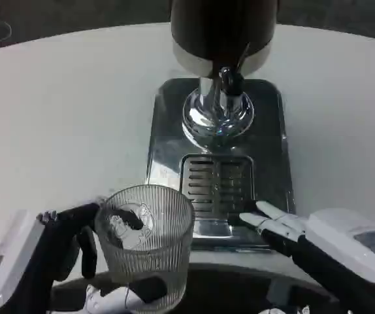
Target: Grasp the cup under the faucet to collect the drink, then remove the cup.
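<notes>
Head view: left hand [63, 242] grips the ribbed glass cup [147, 245], dark fingers round its far side, thumb low on its near side. Cup is upright, off the dispenser, at the near table edge, just right of the left palm. Looks empty, but the glass is clear so I cannot tell for sure.

Right hand [285, 226] holds nothing, fingers stretched flat and slightly apart, tips hovering over the near right edge of the metal base [168, 124]. The drip grate [217, 186] sits just left of and beyond those fingertips; the faucet [227, 82] is further beyond, above the grate's far end.

Risks, as a judgement:
- Cup is well short of the faucet; if it stops early on the grate, the drink misses the rim and hits the tray.
- Grip is two-sided, on ribbed glass; a tilt while carrying could let it slip or tip.
- Cup rim could knock the faucet on the way in if carried too high.
- Right fingers lie near the cup's path; the cup could clip them.
</notes>
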Tool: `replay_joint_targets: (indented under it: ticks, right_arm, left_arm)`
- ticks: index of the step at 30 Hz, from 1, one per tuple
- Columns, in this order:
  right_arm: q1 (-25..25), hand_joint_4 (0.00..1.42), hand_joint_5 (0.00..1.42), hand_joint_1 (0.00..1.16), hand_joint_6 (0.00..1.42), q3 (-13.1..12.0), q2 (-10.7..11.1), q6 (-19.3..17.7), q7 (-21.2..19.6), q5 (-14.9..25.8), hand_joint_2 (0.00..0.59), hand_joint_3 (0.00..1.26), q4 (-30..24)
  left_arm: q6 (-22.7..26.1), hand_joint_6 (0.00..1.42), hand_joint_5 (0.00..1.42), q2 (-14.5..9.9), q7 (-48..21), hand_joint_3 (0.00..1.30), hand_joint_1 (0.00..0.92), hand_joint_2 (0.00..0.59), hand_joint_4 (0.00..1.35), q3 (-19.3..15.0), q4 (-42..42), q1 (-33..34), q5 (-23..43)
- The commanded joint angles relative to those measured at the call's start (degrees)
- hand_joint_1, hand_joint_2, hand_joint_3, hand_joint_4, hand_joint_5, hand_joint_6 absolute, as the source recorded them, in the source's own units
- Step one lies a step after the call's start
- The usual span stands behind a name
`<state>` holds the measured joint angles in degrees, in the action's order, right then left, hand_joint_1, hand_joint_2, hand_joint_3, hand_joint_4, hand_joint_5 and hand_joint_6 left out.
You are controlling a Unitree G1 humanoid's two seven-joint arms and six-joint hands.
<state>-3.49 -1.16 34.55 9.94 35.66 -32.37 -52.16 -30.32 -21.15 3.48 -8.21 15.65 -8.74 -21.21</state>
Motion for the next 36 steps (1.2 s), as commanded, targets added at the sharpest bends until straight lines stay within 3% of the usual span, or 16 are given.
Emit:
replay_joint_targets:
  ticks: [1, 16, 36]
  right_arm:
    - [-0.78, 0.00, 0.09, 0.50, 0.13, -0.47, 0.11, 0.08, 0.74, 0.10, 0.433, 0.11, -1.18]
    - [-3.29, 0.00, 0.09, 0.49, 0.13, -3.23, 0.07, -0.08, 0.70, 1.10, 0.433, 0.11, -2.48]
    - [-4.29, 0.00, 0.09, 0.49, 0.13, -3.41, -0.15, 0.04, 0.59, 1.45, 0.433, 0.11, -3.40]
  left_arm:
    - [-0.90, 1.42, 1.16, 0.43, -0.07, 0.84, 0.373, 0.018, 0.91, -0.47, 1.10, -0.48, 0.99]
    - [-0.08, 1.42, 1.16, 1.18, -0.15, 0.84, 0.373, 0.018, 0.91, 0.28, 0.73, 1.14, 0.15]
    - [0.88, 1.42, 1.16, 1.32, 0.10, 0.84, 0.373, 0.018, 0.91, 0.10, 0.06, 2.86, -0.08]
